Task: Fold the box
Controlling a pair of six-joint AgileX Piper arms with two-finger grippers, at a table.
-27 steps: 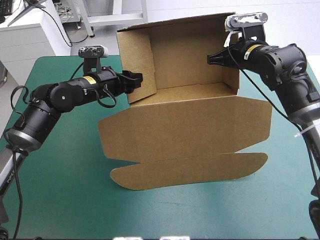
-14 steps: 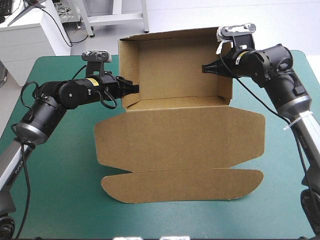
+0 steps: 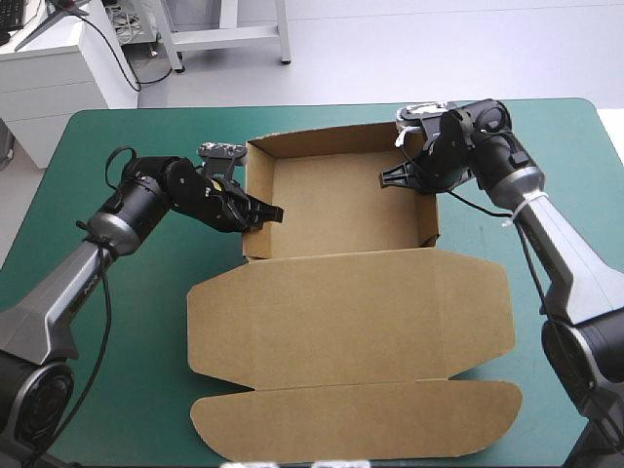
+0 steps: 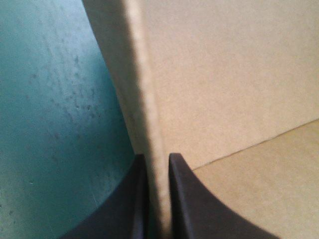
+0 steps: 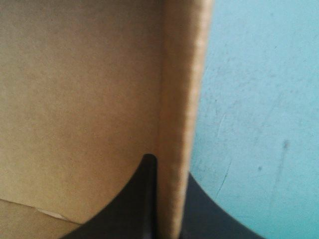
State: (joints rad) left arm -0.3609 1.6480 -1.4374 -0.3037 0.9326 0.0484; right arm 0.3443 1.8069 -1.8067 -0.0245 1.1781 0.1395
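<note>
**Inspector:** High view first. Where is the box?

**Assessor:** The box [image 3: 351, 322] is held above the middle of the table [image 3: 107, 390]. It is a cut sheet of matt brown board. Its far part stands as an open rectangular tray with raised walls. The lid hangs open toward the near edge: a broad panel with clipped corners, a crease, then a long flap with rounded ends.

**Inspector:** And the hands?

**Assessor:** The left hand [image 3: 268, 213] is at the tray's left wall, nearer its lid end. The right hand [image 3: 390, 177] is at the right wall, roughly midway along it.

**Inspector:** Left wrist view.

**Assessor:** The left hand [image 4: 155, 160] is clenched on the wall's top edge, with the board pinched between its fingers. One black finger [image 4: 124, 204] sits outside, over the teal-green cover [image 4: 50, 124], and the other sits inside the tray. The board is plain and fibrous, and its cut edge is paler. One straight fold line crosses the inner face.

**Inspector:** Right wrist view.

**Assessor:** The right hand [image 5: 168, 172] grasps the right wall, which is seen edge-on. The inner finger [image 5: 144, 194] is a curved black fin lying against the inner face. The outer finger is visible beside the board's edge. The cover beside it shows fine scratches and specks.
</note>
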